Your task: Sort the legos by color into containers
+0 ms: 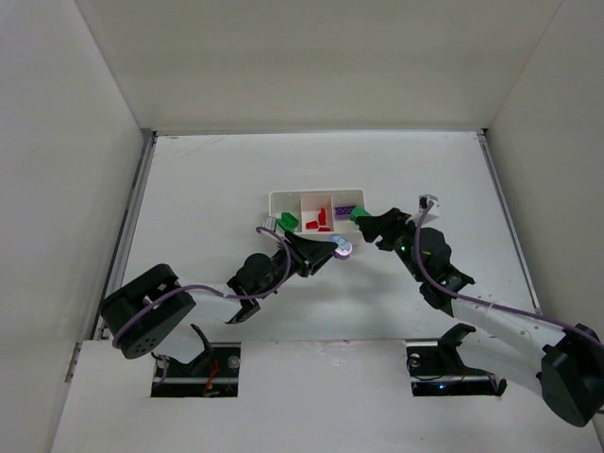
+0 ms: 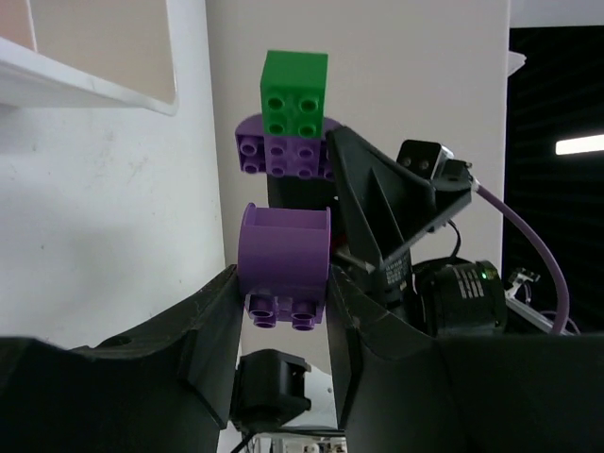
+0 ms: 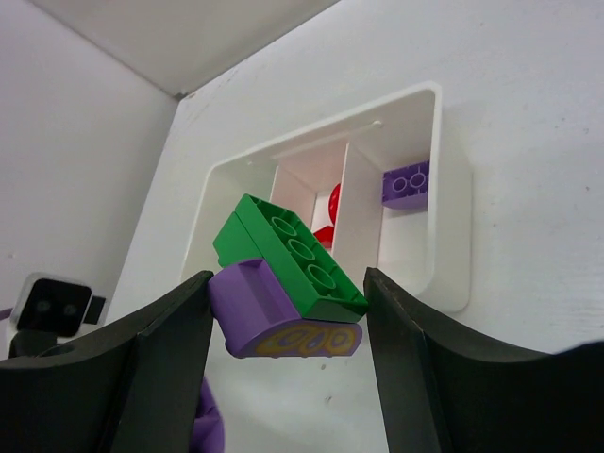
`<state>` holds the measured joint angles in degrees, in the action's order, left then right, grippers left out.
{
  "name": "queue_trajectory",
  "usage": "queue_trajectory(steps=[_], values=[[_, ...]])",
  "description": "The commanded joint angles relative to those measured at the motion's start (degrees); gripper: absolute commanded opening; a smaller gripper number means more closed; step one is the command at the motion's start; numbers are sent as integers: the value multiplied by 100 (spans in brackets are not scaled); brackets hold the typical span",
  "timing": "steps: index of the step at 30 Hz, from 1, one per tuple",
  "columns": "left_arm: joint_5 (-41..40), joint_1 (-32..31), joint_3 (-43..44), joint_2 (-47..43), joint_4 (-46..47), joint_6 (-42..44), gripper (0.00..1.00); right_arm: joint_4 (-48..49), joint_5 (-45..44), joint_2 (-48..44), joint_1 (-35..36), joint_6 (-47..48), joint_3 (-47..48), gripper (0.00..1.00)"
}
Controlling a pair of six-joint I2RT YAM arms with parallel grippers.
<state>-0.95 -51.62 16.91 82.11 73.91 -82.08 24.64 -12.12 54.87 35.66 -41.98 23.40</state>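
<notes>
Clamps a green brick point(image 3: 283, 241) stacked on a purple piece point(image 3: 260, 307) in the right gripper point(image 3: 285, 283), just off the tray's point(image 3: 454, 236) right end. Pinches a rounded purple block point(image 2: 283, 247) in the left gripper point(image 2: 283, 278), near the tray's front wall. Shows green bricks point(image 1: 288, 222), red pieces point(image 1: 318, 220) and a purple brick point(image 1: 345, 209) in the left, middle and right compartments.

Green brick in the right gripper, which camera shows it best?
The right wrist view: the green brick sits large and central, stuck on a purple piece in the right gripper. The left wrist view shows its studded face from farther off; the top view shows only a green speck.
</notes>
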Motion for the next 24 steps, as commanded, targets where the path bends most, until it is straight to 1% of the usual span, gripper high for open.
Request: queue_trajectory(steps=[1,6,9,13,16,21,24], values=[[288,51,-73,-283,1074,-36,5,462,-89,-91,-99,155,-11,55],[332,103,-126,-397,766,17,6,392,-18,-126,-134,172,51,55],[376,235,66,-581,398,236,7,305,-115,-327,-143,190,-19,55],[429,455,751,-748,-682,964,8,41,-325,-591,-274,199,-98,55],[412,517,1445,-714,-1683,1842,9,-292,-606,-819,-380,234,-151,55],[219,578,2623,-363,-3477,3091,10,-645,-880,-1163,-529,286,-300,55],[34,543,3133,-29,-4076,3619,10,-654,-906,-1233,-564,278,-380,55]])
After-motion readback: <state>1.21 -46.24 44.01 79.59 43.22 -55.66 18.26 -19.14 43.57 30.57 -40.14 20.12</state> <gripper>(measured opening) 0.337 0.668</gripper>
